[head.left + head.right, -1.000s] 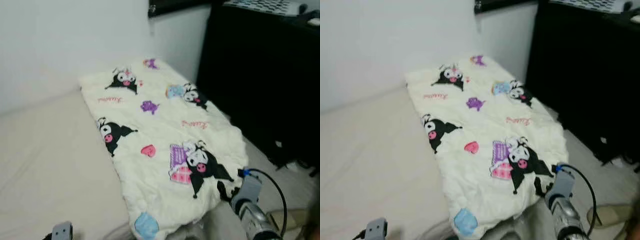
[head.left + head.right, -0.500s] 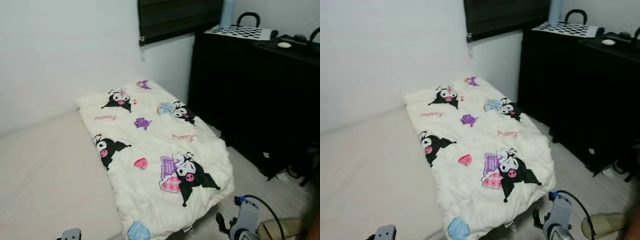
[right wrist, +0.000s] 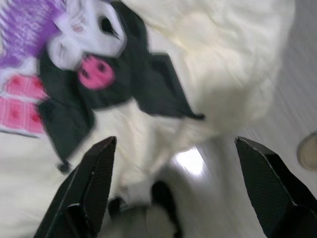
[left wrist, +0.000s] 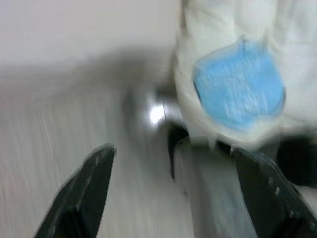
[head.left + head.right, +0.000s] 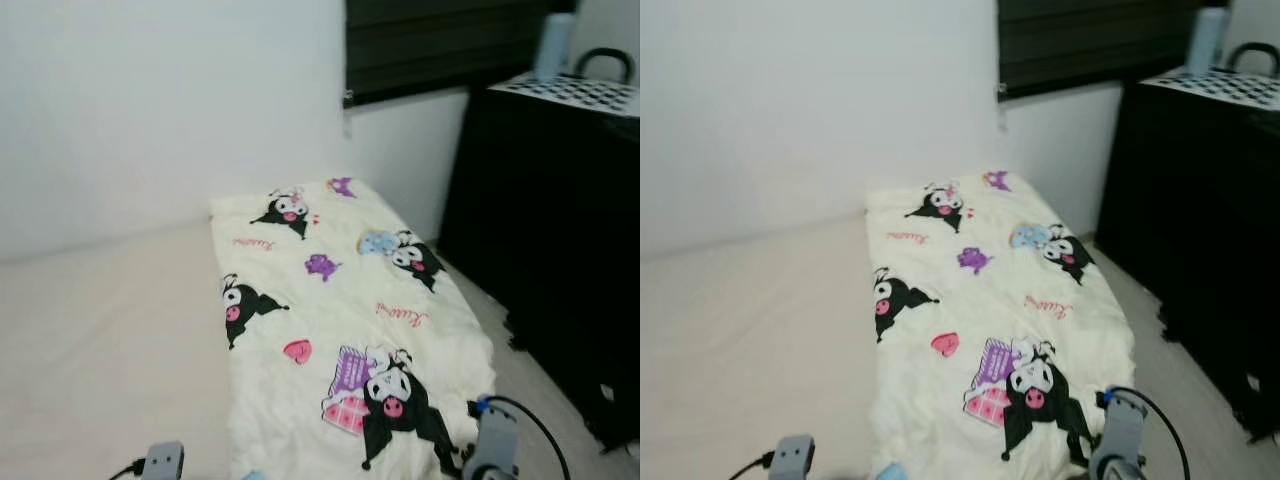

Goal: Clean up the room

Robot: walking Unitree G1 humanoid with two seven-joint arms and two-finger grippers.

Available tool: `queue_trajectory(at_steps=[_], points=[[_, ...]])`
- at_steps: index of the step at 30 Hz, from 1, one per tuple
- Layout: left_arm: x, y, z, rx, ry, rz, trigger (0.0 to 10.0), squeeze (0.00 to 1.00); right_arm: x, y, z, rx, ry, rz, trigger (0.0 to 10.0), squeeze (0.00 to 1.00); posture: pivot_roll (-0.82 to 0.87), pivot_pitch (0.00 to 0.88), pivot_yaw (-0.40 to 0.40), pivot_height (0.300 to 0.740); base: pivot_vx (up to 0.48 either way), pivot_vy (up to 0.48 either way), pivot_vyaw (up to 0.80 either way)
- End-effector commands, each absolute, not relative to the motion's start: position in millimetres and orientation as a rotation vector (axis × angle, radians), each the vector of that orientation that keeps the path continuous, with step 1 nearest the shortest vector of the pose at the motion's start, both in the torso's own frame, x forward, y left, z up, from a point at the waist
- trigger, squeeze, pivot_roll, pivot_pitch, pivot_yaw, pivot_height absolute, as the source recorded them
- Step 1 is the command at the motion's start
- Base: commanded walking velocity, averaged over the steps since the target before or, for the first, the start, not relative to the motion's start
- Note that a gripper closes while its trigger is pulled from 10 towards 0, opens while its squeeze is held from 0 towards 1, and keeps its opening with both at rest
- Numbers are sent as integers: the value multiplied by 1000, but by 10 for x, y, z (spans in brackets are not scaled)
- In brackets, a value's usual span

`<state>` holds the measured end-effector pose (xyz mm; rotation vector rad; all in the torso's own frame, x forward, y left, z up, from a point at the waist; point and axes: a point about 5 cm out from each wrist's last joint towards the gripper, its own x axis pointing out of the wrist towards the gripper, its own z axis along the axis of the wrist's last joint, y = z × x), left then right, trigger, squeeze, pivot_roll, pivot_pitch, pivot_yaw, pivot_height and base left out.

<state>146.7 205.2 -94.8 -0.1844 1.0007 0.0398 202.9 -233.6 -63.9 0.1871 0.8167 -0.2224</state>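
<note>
So the cartoon-print quilt (image 5: 340,330) lies folded long on the right side of the bed (image 5: 100,350), its near end hanging over the foot just above the floor (image 5: 1160,350); black cabinet (image 5: 560,220) stands off to the right; left gripper (image 4: 176,186) hangs spread wide, gripping nothing, by the corner with the blue patch (image 4: 238,89); right gripper (image 3: 185,186) is also wide apart and empty over the other near corner; quilt looks soft, puffy, light but floppy, so I'd pinch both near corners at the hem.
</note>
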Motion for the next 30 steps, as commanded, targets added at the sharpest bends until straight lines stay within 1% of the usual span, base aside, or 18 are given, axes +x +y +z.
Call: queue_trajectory(at_steps=[1, 9, 14, 25, 30], points=[[1465, 2095, -943, -174, 1007, 43, 10000, 0, 1914, -2373, -699, 191, 866, -252, 10000, 0, -159, 7, 81, 733, 0, 0, 0], [1463, 2125, -939, -174, 1004, 59, 10000, 0, 1878, -2402, -710, 191, 876, -267, 10000, 0, -167, 7, 86, 733, 0, 0, 0], [1480, 2112, -933, -166, 1001, 36, 10000, 0, 1872, -2418, -710, 195, 877, -279, 10000, 0, -170, 7, 87, 733, 0, 0, 0], [1521, 2065, -928, -163, 1001, 19, 10000, 0, 1873, -2434, -705, 203, 876, -287, 10000, 0, -174, 16, 89, 733, 0, -472, 0], [1465, 2102, -949, -134, 1033, 40, 10000, 0, 1868, -2426, -712, 210, 887, -286, 10000, 0, -180, 17, 91, 733, 0, 0, 0]])
